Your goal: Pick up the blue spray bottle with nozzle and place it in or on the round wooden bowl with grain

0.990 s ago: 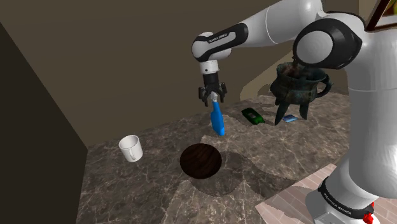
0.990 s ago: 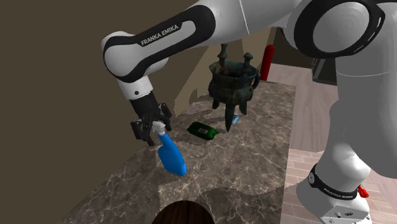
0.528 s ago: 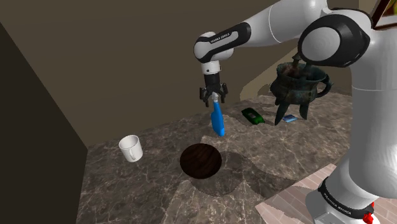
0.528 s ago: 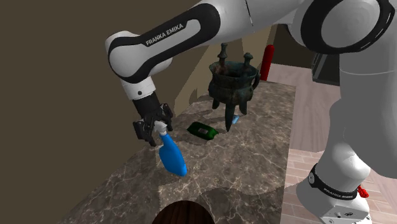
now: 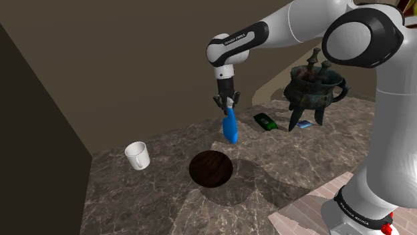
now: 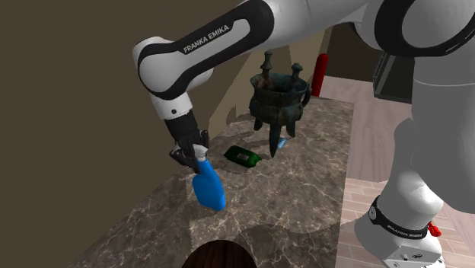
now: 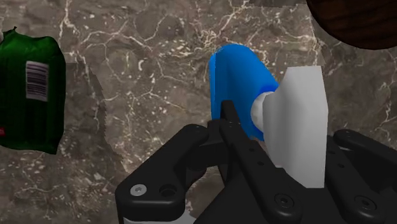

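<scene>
The blue spray bottle [image 5: 230,128] [image 6: 207,187] stands tilted on the marble counter [image 5: 294,160], its white nozzle [image 7: 296,124] uppermost. My black gripper [image 5: 227,102] [image 6: 193,154] [image 7: 259,127] comes down on it from above and is shut on the nozzle end, its fingers drawn in close against the neck. In the wrist view one finger [image 7: 228,118] presses beside the blue body [image 7: 238,79]; the other is hidden behind the nozzle. The round dark wooden bowl [image 5: 211,168] [image 6: 219,256] [image 7: 356,22] sits on the counter a short way in front of the bottle.
A white mug [image 5: 137,155] stands toward the shoulder view's left. A green packet [image 5: 265,121] [image 6: 242,157] [image 7: 28,92] lies beside the bottle. A dark bronze three-legged vessel [image 5: 314,90] [image 6: 278,95] stands behind it. A brown wall runs along the counter's far side.
The fingers have closed from wide apart onto the bottle's nozzle end. The arm has shifted slightly; the bottle stays where it was.
</scene>
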